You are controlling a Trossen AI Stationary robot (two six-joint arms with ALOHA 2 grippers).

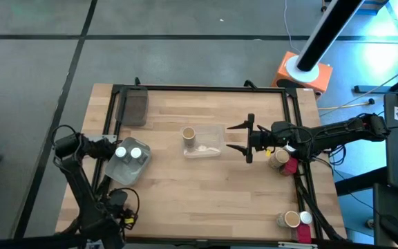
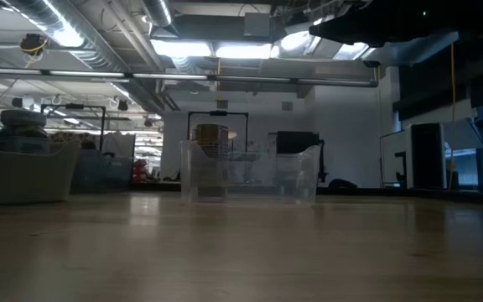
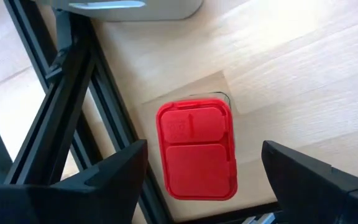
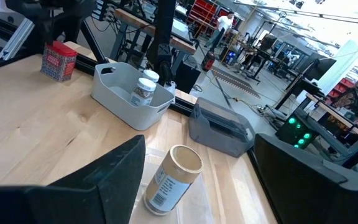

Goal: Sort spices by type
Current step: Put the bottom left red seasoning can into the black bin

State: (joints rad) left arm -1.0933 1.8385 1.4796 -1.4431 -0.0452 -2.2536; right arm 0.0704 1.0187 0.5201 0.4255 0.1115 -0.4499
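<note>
left end effector (image 1: 113, 149): at the worktop's left edge, fingers spread, nothing pinched; hangs over a red jar
red jar (image 3: 196, 149): stands upright on the worktop beside the black frame rail, seen between the left fingers in the left wrist view; not touched; also stands out at the far corner in the right wrist view
light grey tray (image 1: 128, 166): left side of the worktop (image 1: 185, 194), just beside the left end effector
white-capped jars (image 1: 131, 153): two, upright inside the light grey tray, side by side
dark grey tray (image 1: 136, 107): back left corner of the worktop, contents cannot tell
clear tray (image 1: 204, 141): middle of the worktop, between both arms
tan jar (image 1: 188, 135): cork-coloured top, inside the clear tray at its left end; upright in the high view, looks tilted in the right wrist view
right end effector (image 1: 249, 138): just right of the clear tray, fingers spread wide, holding nothing, pointed at the tray and tan jar, apart from both
right-edge spices (image 1: 282, 160): a tan jar and a red jar close together under the right arm, by the worktop's right rail
front right spices (image 1: 296, 220): a tan jar and a white-capped jar together at the front right corner
room behind: shelving and a person far off, seen in the right wrist view
</note>
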